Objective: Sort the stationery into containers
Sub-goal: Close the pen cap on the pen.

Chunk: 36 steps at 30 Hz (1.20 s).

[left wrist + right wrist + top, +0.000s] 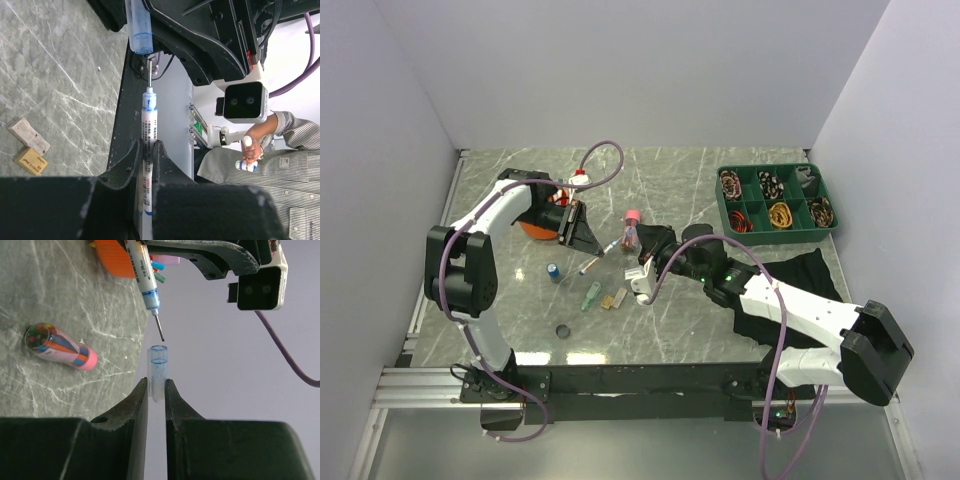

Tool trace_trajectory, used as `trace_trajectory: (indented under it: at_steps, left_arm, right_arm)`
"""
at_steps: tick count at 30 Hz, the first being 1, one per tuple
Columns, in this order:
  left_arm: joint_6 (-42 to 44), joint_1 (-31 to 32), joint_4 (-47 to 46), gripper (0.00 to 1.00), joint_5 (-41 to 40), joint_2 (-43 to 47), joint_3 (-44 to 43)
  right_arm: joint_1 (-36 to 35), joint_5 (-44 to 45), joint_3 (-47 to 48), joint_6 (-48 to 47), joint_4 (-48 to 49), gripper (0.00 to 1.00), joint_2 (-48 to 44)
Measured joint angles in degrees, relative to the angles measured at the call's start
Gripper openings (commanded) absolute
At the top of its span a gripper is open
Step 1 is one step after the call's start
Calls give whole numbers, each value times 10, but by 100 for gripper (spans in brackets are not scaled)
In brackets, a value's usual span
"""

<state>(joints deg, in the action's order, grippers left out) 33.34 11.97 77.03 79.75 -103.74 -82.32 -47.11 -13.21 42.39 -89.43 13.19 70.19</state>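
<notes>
1. Identify the step in hand: capping the white pen (pixel 149 125) ahead of sorting.
2. Note the left jaws clamped shut on the pen barrel, bare tip pointing up-frame in the left wrist view.
3. Note the right jaws clamped shut on the clear blue cap (pixel 158 371), mouth facing the tip, near but not touching.
4. Locate both mid-frame in the top view, held above the worktop (pixel 670 190), right of the orange pot (pixel 533 231).
5. Next, as judged: correct the slight sideways offset and tilt between tip and cap mouth, then push straight along the barrel line.
6. Afterwards, presumably: open the right jaws and carry the pen to the pot.
7. Find the pink tube (pixel 632 228), blue cylinder (pixel 553 272), green clip (pixel 591 296) and yellow eraser (pixel 610 300) lying on the worktop, centre and lower centre of the top view.
</notes>
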Motion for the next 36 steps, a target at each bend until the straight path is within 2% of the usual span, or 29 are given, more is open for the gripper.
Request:
trace_trajectory:
  at_steps: [23, 36]
  left_arm:
    - [0, 0, 2, 1, 14, -12, -10]
    - [-2, 14, 4, 1, 14, -29, -23]
  right_arm:
    - [-1, -25, 27, -30, -38, 0, 1]
    - [1, -56, 112, -165, -193, 0, 30]
